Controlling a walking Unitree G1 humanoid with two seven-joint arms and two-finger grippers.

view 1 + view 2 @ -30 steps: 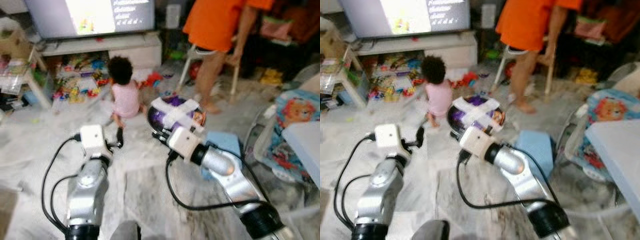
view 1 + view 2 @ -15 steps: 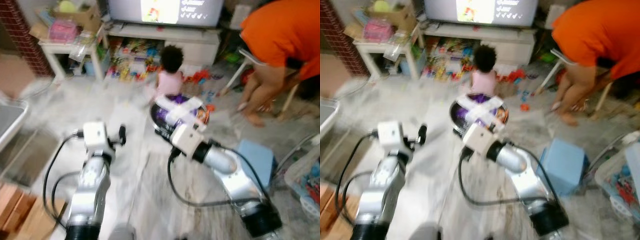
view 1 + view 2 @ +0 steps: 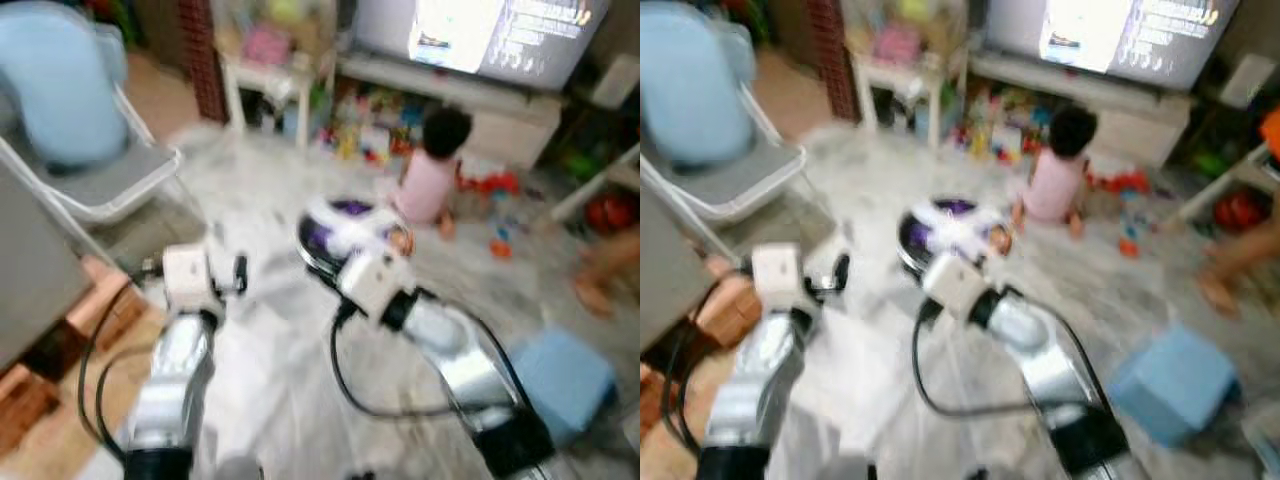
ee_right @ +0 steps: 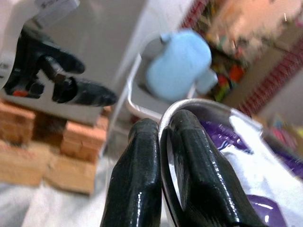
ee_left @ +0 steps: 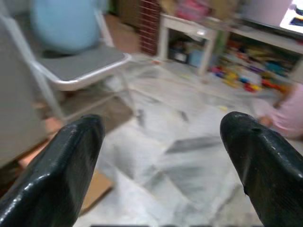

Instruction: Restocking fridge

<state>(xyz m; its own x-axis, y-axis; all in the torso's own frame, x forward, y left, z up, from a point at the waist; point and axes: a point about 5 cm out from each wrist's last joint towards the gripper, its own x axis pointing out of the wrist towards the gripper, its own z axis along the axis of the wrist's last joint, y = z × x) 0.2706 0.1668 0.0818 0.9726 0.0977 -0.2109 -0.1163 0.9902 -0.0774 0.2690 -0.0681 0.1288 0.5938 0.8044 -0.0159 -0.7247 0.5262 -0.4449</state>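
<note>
Marble floor (image 3: 260, 200) beneath: right pincer (image 4: 163, 142) pinches taped bowl's (image 3: 345, 225) rim; left pincer (image 5: 161, 146) spread.

No text can be read here. The television screen (image 3: 500, 40) at the far side of the room carries rows of pale lettering on a dark ground beside a bright panel, but blur leaves every line illegible. A white label (image 4: 57, 4) on the left gripper's housing bears dark marks too smeared to make out.
</note>
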